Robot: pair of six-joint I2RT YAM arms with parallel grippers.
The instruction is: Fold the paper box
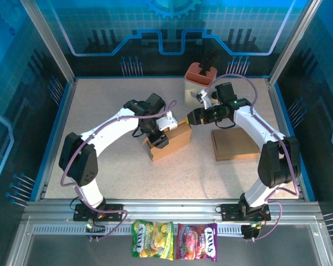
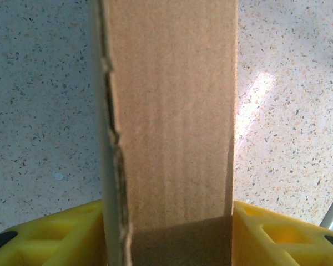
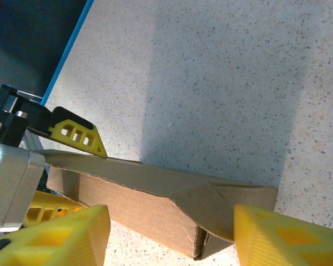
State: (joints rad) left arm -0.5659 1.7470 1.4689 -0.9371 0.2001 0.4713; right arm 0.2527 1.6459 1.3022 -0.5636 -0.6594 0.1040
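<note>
- Box (image 1: 175, 143) lies mid-table (image 1: 100, 166), partly folded, long axis roughly left-right, right end angled away.
- Left gripper (image 1: 157, 137) is on the box's left part.
- In the left wrist view the yellow left fingers (image 2: 283, 233) press both sides of the box: clamped on it. One box edge there is ragged.
- Right gripper (image 1: 190, 117) sits at the box's far right corner.
- In the right wrist view the right fingers (image 3: 61, 233) stand apart, straddling the box end. Can't tell if they touch it. The top panel there has a diagonal crease.
- Flat cardboard (image 1: 236, 145) lies right of the box, apart from it, under the right arm.
- Red-white container (image 1: 198, 76) stands at the far edge.
- Two candy bags (image 1: 152, 239) lie on the near rail.
</note>
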